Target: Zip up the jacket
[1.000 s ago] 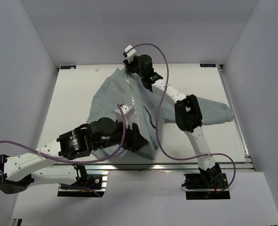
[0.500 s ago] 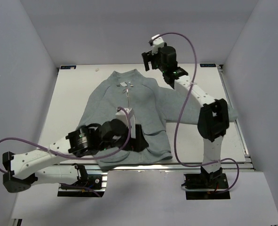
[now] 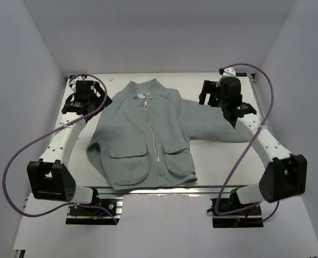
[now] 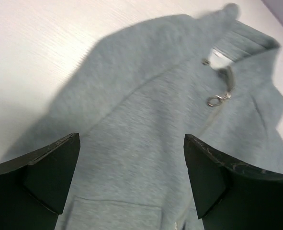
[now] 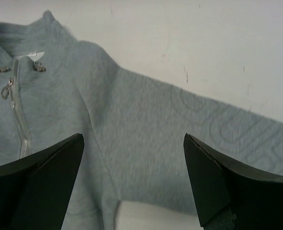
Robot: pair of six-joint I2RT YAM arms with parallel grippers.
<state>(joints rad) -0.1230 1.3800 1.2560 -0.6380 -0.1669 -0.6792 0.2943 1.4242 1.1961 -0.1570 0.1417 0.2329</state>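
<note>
The grey-green jacket (image 3: 148, 134) lies flat on the white table, front up, collar at the far side. One sleeve stretches out to the right. Its silver zipper (image 3: 154, 134) runs closed down the centre, with the pull (image 4: 218, 99) near the collar; the pull also shows in the right wrist view (image 5: 9, 89). My left gripper (image 3: 86, 105) is open and empty, hovering beside the jacket's left shoulder (image 4: 131, 139). My right gripper (image 3: 212, 99) is open and empty above the right sleeve near the armpit (image 5: 134, 139).
The white table (image 3: 228, 161) is walled on three sides by grey panels. A metal rail (image 3: 202, 188) runs along the near edge, with both arm bases below it. Purple cables loop from each arm.
The jacket went from bunched under both arms to lying flat. Both arms have pulled away from it, the left to the far left and the right to the far right.
</note>
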